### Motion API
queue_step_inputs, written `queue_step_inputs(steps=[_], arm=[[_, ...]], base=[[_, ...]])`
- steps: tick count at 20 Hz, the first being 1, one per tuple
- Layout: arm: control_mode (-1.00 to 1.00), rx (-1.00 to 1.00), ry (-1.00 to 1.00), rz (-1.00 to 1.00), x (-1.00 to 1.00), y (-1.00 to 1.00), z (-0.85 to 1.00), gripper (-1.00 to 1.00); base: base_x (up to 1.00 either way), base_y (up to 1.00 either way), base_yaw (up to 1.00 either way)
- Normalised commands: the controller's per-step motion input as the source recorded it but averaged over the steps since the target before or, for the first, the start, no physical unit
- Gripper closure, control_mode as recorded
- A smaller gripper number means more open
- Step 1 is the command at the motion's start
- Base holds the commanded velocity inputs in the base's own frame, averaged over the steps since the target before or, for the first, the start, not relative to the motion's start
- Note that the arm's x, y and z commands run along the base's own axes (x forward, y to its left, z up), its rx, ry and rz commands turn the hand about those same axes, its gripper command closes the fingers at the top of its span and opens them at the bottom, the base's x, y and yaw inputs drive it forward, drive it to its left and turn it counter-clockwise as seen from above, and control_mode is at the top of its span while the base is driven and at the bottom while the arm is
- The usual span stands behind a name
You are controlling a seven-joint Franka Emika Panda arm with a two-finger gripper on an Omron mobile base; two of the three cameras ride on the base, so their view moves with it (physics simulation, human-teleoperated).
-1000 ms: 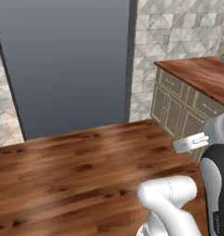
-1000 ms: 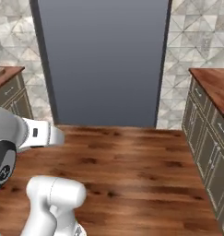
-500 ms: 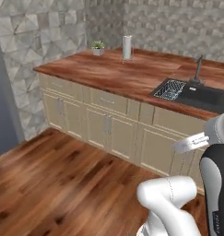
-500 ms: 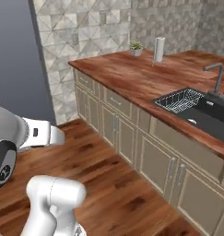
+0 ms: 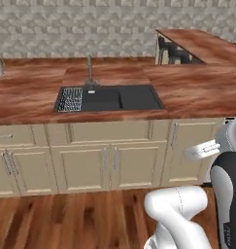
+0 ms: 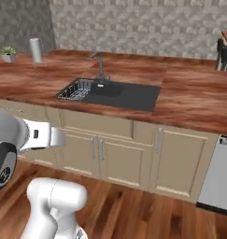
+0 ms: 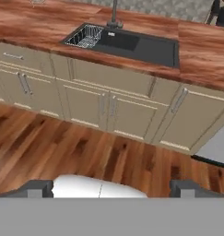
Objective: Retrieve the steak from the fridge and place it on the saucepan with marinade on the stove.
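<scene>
From my station I am looking at a long run of reddish-brown wood-grain countertop (image 5: 187,92) with a glossy, streaked finish. At its far left in the right base view stands a small green potted plant (image 6: 8,52) in a pale pot, and just right of it an upright pale cylinder (image 6: 35,50), smooth and matte.

Further right, a rectangular matte black sink (image 5: 109,98) is set flush into the wood. Its left basin holds a silvery wire rack (image 5: 71,99) with fine parallel bars; the right basin is plain and dark. A thin grey gooseneck faucet (image 5: 90,70) rises behind the basins.

Under the counter runs a row of cream panelled cabinet doors (image 5: 109,163) with slim vertical metal bar handles, flat drawer fronts above them. Behind everything is a wall of grey mottled stone-look tiles (image 5: 90,29), rough and faceted. The floor is dark, varnished wooden planks (image 7: 62,147).

At the right end, a flat pale grey appliance panel (image 6: 216,175) sits beside the last cabinet, and dark chair-like shapes (image 5: 174,52) stand by a raised wooden slab; I cannot make them out further.

In the hand view the gripper (image 7: 111,188) shows its two small dark fingertips (image 7: 38,187) spread wide apart, with nothing between them.

I cannot see the steak, fridge, saucepan or stove from here.
</scene>
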Motion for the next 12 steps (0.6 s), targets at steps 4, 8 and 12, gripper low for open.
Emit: queue_step_inputs(steps=[4,8,12], arm=[[1.00,0.00,0.00,0.00,0.00,0.00,0.00,-1.00],[1.00,0.00,0.00,0.00,0.00,0.00,0.00,-1.00],[1.00,0.00,0.00,0.00,0.00,0.00,0.00,-1.00]], base=[[0.00,0.00,-0.99],[0.00,0.00,-0.98],[0.00,0.00,-0.97]])
